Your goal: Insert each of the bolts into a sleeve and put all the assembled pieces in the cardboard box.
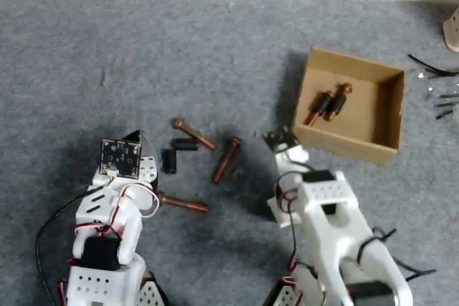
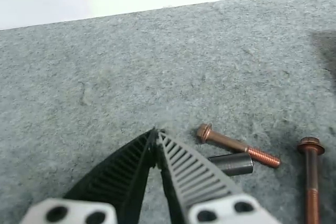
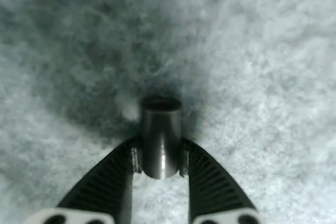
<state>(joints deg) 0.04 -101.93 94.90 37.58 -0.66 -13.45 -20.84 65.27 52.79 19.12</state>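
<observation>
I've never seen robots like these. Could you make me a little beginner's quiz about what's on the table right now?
1. How many loose bolts lie on the grey carpet?
2. True or false: the cardboard box is empty.
3. What does the right tool hold? A) a bolt B) a sleeve C) nothing

Key: 1. Three. 2. False: two assembled pieces lie in it. 3. B.

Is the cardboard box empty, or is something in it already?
Not empty. In the cardboard box lie two bolts, each pushed into a dark sleeve, side by side on its floor.
</observation>
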